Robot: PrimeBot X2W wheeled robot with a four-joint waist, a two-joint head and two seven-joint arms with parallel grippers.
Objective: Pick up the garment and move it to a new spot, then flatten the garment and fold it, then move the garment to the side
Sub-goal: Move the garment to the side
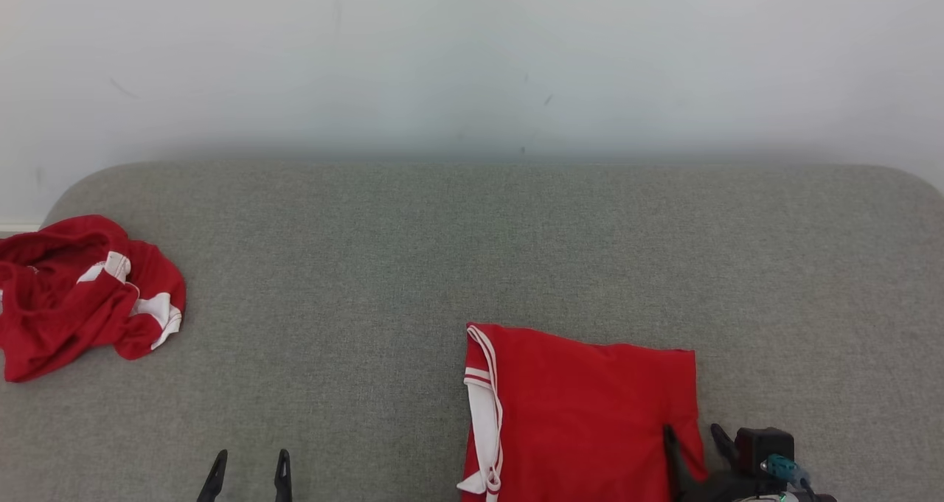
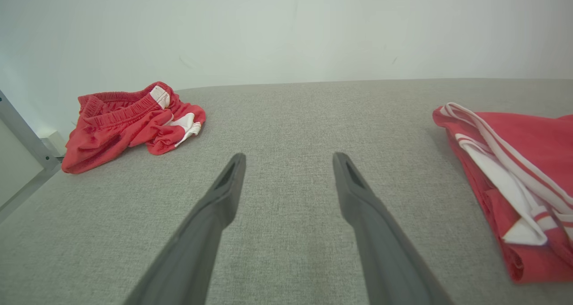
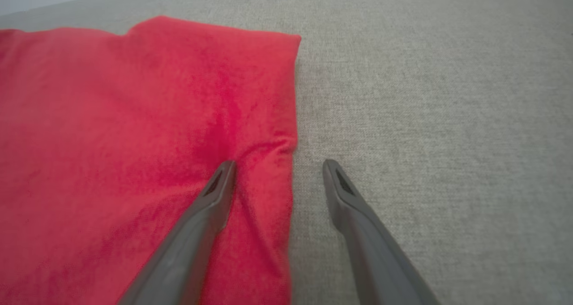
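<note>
Head view | folded garment point(image 1: 582, 413) on cushion point(image 1: 442, 229) | left pincer point(image 1: 247, 476), right pincer point(image 1: 692, 432): spread, empty (right straddles edge)

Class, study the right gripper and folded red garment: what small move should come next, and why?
Probably close the right gripper on the edge of the folded garment: its open fingers straddle that edge, one over cloth, one over grey surface, and moving aside remains.

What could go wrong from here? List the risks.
The right gripper straddles the right edge of the folded garment, one finger on cloth; closing may catch only the top layer and undo the fold.
The left gripper hangs over bare surface; a one-sided pull could skew the fold.
The crumpled garment lies left; sliding there could tangle both.
</note>
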